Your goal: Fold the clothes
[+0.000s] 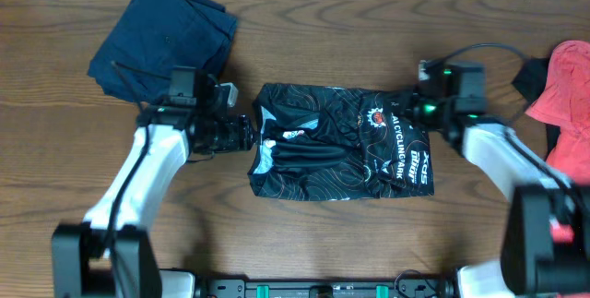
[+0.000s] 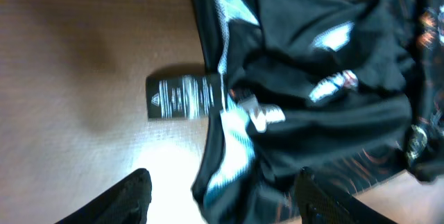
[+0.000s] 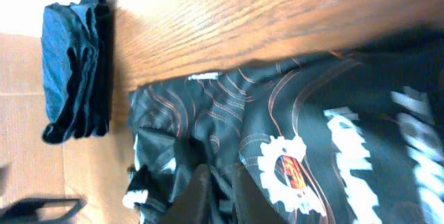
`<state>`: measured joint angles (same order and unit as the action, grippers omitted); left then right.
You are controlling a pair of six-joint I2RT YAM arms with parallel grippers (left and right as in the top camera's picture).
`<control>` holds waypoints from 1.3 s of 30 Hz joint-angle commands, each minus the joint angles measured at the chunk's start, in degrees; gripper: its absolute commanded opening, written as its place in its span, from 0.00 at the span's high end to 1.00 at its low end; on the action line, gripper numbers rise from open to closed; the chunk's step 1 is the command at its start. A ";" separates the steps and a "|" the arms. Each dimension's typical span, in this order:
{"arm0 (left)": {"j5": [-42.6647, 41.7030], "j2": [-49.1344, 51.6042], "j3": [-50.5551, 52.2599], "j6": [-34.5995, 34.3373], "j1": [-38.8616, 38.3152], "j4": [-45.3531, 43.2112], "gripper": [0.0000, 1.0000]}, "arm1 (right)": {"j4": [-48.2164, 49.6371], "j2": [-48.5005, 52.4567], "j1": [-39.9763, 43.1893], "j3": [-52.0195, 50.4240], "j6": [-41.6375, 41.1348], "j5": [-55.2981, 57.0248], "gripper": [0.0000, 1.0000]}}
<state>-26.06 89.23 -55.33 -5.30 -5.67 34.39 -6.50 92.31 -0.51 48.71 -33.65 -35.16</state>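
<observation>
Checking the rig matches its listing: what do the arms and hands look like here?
The left arm and right arm have white shells with black joints. The left hand and right hand are black with dark fingers. Green lights glow by the right hand; a black cable loops behind it.

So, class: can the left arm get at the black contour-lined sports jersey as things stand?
Likely yes: the left arm holds its jaws open just over the black jersey edge, nothing between.
</observation>
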 commanded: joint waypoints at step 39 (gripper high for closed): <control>-24.17 26.14 -0.83 6.08 -4.20 -7.34 0.94 | -25.83 -13.77 4.68 0.35 17.44 8.00 0.84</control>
<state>-55.42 114.34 -56.05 1.56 -10.50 25.43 -32.23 79.13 3.64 48.90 -17.30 -27.16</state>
